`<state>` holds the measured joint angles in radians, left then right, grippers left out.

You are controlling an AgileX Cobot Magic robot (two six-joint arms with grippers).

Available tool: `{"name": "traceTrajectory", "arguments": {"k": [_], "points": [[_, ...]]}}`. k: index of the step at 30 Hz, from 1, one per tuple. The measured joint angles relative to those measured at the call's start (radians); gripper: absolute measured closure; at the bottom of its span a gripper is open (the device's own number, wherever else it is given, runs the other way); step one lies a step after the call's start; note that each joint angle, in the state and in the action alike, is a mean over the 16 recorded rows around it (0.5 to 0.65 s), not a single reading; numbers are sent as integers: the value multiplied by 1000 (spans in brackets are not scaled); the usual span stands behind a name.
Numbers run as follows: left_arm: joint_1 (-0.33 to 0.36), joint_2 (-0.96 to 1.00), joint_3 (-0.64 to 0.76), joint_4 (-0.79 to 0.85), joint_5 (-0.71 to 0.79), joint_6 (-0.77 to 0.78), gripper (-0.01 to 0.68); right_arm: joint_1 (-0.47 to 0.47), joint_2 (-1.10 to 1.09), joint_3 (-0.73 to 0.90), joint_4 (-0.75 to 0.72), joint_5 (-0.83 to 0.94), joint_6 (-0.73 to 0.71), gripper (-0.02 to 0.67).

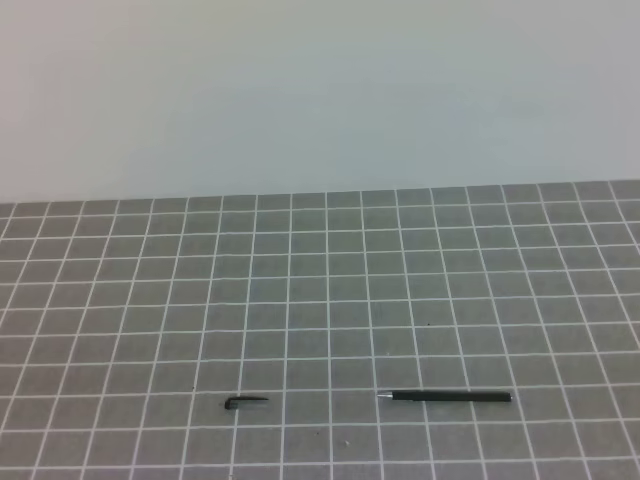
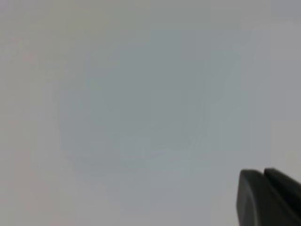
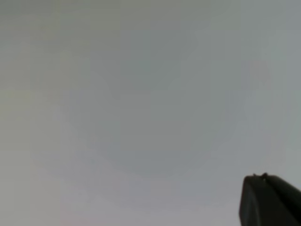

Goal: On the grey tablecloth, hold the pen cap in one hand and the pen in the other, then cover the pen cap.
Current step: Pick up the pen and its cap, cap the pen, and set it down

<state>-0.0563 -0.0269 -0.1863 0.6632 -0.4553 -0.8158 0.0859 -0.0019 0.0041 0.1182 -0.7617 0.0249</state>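
The grey tablecloth [image 1: 320,300] covers the table in the exterior high view. The pen cap [image 1: 245,402], a tiny black tube with a thin clip, lies near the front, left of centre. The pen [image 1: 445,397] lies flat to its right, about three squares away, with its silvery tip pointing left toward the cap. Neither gripper shows in the exterior high view. The left wrist view shows only a black gripper part [image 2: 268,200] at the bottom right corner against a blank pale background. The right wrist view shows a similar black part [image 3: 268,200]. Neither view shows how the jaws stand.
A plain pale wall [image 1: 320,90] rises behind the far edge of the cloth. Nothing else lies on the cloth in view.
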Motion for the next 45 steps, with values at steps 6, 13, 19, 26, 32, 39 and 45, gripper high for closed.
{"name": "traceTrajectory", "arguments": {"k": [6, 13, 19, 26, 32, 39, 45], "points": [[0, 0, -75, 251, 103, -180, 674, 0, 0, 0, 43, -91, 10, 645], [0, 0, -89, 336, 144, -271, 674, 0, 0, 0, 82, -99, -10, 645], [0, 1, -89, 374, 259, -345, 674, 0, 0, 0, 89, -54, -52, 645], [-1, 31, -89, 423, 470, -401, 674, 0, 0, -51, -30, 190, -97, 645], [-7, 121, -96, 352, 656, -303, 674, 0, 0, -151, -183, 517, -106, 645], [-37, 275, -142, 33, 836, 28, 674, 0, 3, -282, -284, 880, -116, 645], [-75, 387, -190, -353, 953, 403, 675, 0, 58, -370, -273, 1135, -135, 645]]}}
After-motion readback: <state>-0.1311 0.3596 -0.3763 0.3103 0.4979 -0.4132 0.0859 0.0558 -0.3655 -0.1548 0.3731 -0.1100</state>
